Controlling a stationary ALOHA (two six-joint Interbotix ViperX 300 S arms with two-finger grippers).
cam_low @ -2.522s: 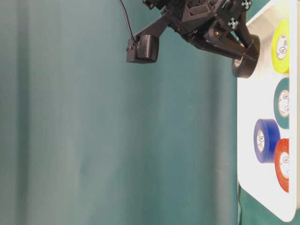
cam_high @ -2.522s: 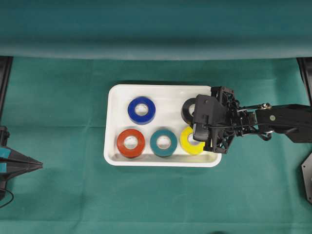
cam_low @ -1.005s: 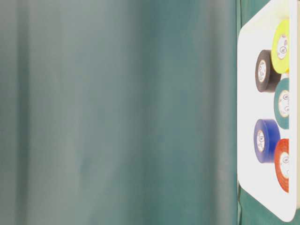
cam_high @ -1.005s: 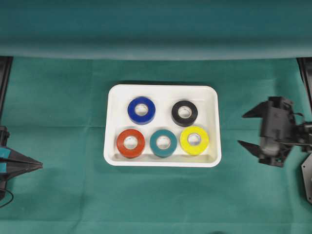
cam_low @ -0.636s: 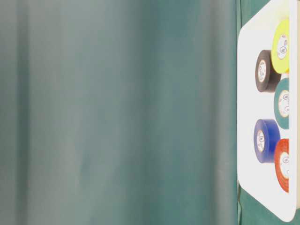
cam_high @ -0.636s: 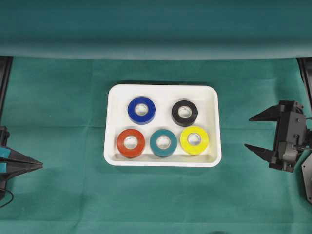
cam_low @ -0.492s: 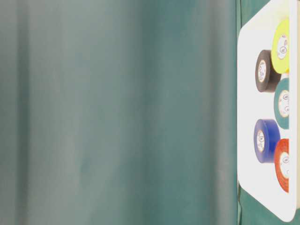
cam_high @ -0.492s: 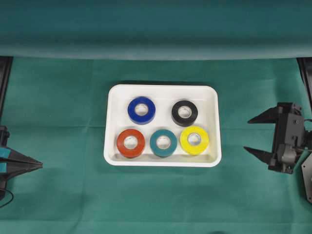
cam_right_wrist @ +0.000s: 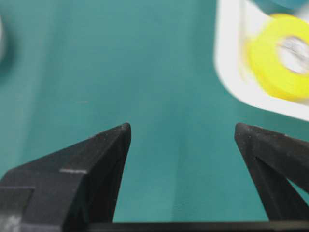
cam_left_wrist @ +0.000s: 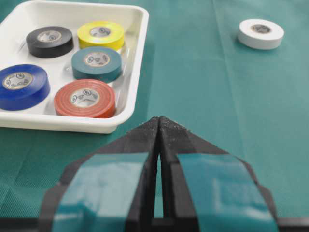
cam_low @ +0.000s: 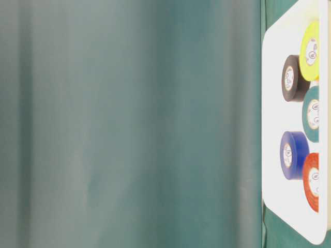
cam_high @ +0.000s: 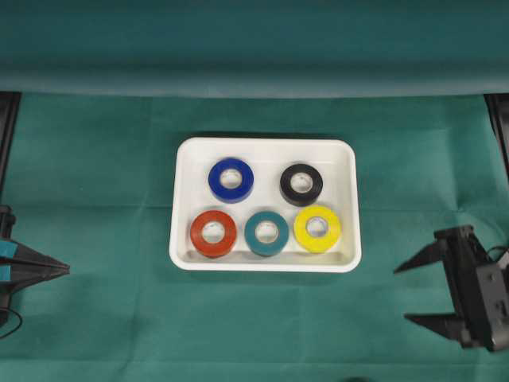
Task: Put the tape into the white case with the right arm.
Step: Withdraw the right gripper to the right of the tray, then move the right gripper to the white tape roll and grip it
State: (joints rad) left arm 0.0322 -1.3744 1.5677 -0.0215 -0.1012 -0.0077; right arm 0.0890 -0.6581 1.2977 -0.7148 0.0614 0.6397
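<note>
1. Closest to the bottom edge of the overhead shot is the right gripper, low on the right side. Its two pointed fingers are spread wide with nothing between them, and its own camera shows only green cloth in the gap. My read is it's empty because it's free to go for another roll.

2. Over on the left edge sits the left gripper, the one with teal patches, pressed fully together and holding nothing. It looks parked out of the way, which makes sense since the job belongs to the right arm.

3. A white tape roll lies flat on the green cloth, well apart from the tray. It shows in the left wrist view and partly at the left edge of the right wrist view, and I'd guess that's the one left to collect.

4. Mid-table is the white case, with five rolls lying flat inside: red, teal and yellow along the near side, blue and black behind. There's bare tray floor between blue and black, but too little for one more.
</note>
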